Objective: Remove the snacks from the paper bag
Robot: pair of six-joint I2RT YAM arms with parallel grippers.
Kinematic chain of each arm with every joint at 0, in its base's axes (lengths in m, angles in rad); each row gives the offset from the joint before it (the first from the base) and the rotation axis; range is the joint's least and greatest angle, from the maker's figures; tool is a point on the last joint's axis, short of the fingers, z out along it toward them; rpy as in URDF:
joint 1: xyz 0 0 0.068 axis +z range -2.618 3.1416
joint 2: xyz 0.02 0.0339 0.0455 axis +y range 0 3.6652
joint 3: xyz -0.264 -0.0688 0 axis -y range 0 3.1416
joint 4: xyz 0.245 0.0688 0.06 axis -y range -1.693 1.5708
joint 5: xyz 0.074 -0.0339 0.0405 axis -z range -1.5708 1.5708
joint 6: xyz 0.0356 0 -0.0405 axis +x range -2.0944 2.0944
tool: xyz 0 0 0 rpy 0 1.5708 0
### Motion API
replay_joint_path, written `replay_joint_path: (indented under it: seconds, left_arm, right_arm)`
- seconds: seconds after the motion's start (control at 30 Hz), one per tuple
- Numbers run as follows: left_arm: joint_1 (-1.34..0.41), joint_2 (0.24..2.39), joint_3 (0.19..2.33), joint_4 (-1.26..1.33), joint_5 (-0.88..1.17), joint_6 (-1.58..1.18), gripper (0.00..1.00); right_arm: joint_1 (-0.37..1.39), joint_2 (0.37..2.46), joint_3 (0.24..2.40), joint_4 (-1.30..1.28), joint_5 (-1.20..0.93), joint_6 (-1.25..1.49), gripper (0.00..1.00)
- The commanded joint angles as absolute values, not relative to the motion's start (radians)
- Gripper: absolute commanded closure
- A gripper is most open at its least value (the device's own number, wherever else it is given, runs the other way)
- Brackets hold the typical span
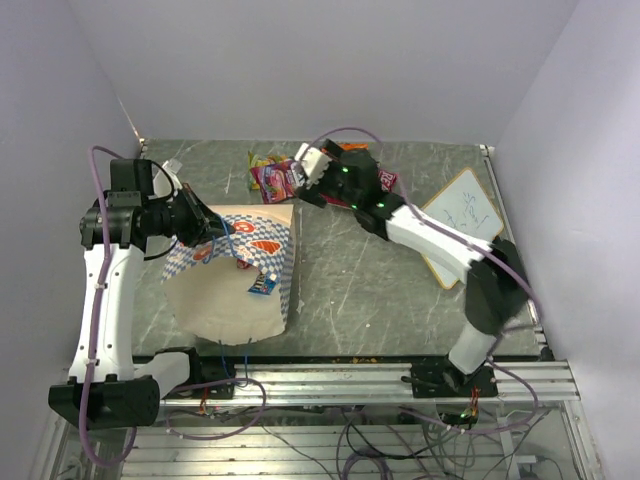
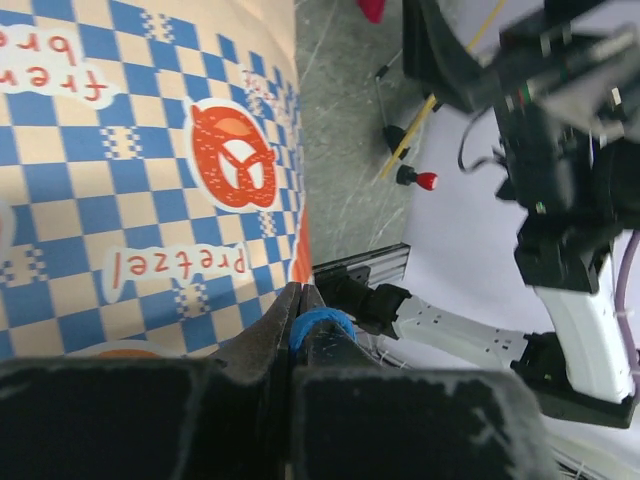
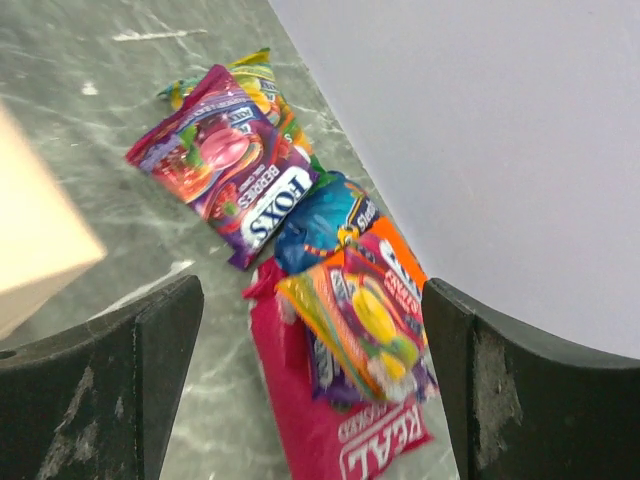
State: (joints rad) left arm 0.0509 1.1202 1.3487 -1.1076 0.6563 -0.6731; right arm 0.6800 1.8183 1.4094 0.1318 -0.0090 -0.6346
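While the left arm rises from its base at the near left and folds over toward the middle of the table (image 1: pixel 380 290), the left gripper (image 1: pixel 213 230) sits at the upper left edge of the paper bag (image 1: pixel 245 300). Its 2 dark fingers are pinched tight on a blue cord handle (image 2: pixel 318 325), and the left wrist view shows the loop squeezed between them. The bag sits on the table's left half, its checkered band and orange pretzel marks facing that camera.

The right arm stretches from the near right diagonally to the far middle. The right gripper (image 1: pixel 308 178) hangs beside the snacks (image 1: pixel 272 176), its 2 fingers spread wide with nothing between them. The snacks lie piled near the far wall, outside the bag: a purple packet (image 3: pixel 225 165), a blue pouch (image 3: pixel 318 222), an orange pouch (image 3: pixel 395 265), a yellow-green packet (image 3: pixel 360 330) under the purple one and a crimson bag printed REAL (image 3: pixel 330 440).

Only the top view shows the bag's inside. A small blue patch (image 1: pixel 262 285) on its near side is a packet. The right arm covers part of the whiteboard (image 1: pixel 465 205).
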Motion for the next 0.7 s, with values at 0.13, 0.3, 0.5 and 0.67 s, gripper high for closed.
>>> replay_joint_path:
  seconds: [0.13,0.3,0.5,0.67]
  left_arm:
    - [0.058,1.054,1.308,-0.86,0.79,-0.831,0.93]
    - [0.059,1.029,1.361,-0.79,0.781,-0.895,0.93]
    - [0.05,1.015,1.274,-0.527,0.856,-1.075,0.93]
    - [-0.077,1.04,1.271,-0.411,0.794,-1.162,0.93]
  right_arm:
    - [0.671,1.391,1.048,-0.15,-0.115,-0.426,0.13]
    - [0.675,1.134,0.931,-0.269,-0.191,-0.277,0.19]
    - [0.835,0.945,0.872,-0.214,-0.272,-0.086,0.24]
    - [1.05,0.983,0.903,-0.162,-0.282,-0.105,0.26]
